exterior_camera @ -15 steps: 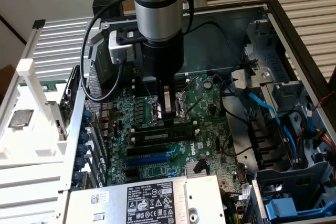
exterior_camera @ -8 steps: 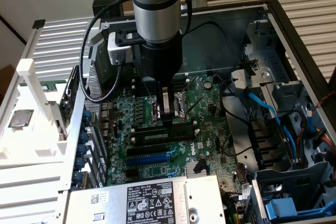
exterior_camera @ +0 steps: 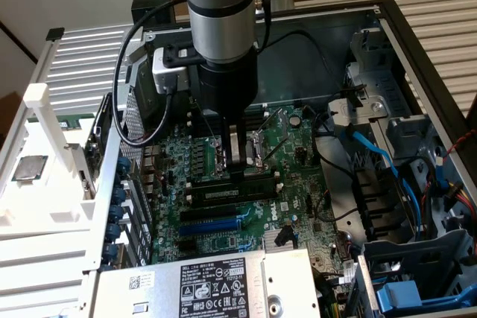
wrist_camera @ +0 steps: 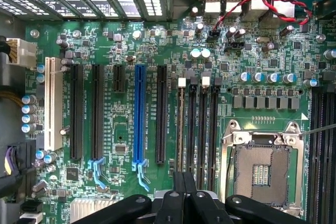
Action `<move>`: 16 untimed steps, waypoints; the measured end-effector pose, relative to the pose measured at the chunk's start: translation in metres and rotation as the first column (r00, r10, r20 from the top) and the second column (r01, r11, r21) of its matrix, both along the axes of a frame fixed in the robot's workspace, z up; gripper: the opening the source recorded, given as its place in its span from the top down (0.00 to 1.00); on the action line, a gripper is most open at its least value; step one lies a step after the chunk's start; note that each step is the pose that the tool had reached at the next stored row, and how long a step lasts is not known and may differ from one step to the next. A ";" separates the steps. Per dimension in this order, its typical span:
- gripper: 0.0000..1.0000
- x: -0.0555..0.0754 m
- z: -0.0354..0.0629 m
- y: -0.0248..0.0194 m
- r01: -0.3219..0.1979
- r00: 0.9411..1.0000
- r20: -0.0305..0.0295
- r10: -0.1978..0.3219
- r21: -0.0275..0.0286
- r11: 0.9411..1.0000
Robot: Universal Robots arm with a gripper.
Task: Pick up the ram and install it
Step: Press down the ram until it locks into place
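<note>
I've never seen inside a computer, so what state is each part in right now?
ram: standing on edge in a memory slot, under the end effector.
CPU socket: uncovered, no chip in it.
other memory slots: several, empty.
blue expansion slot: empty.
computer case: side open.

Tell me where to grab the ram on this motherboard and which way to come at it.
Pinch the ram across its two flat faces near mid-length, coming straight down from above. It appears to stand on edge along the black memory slots, so only its thin upper edge is free.
</note>
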State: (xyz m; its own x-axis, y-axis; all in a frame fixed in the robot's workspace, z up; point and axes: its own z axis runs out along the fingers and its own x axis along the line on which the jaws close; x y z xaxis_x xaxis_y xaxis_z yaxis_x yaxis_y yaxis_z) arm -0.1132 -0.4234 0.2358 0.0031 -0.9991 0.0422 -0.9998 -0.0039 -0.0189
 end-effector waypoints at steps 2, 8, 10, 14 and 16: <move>0.90 0.000 -0.0004 0.0001 0.000 1.000 0.000 0.000 0.000 1.000; 0.90 -0.001 -0.0022 0.0015 0.001 1.000 0.000 -0.001 0.000 1.000; 0.90 -0.002 -0.0025 0.0016 0.001 1.000 0.000 -0.001 0.000 1.000; 0.90 -0.002 -0.0047 0.0019 0.002 1.000 0.000 -0.002 -0.001 1.000; 0.90 -0.002 -0.0052 0.0019 0.003 1.000 -0.001 -0.003 0.000 1.000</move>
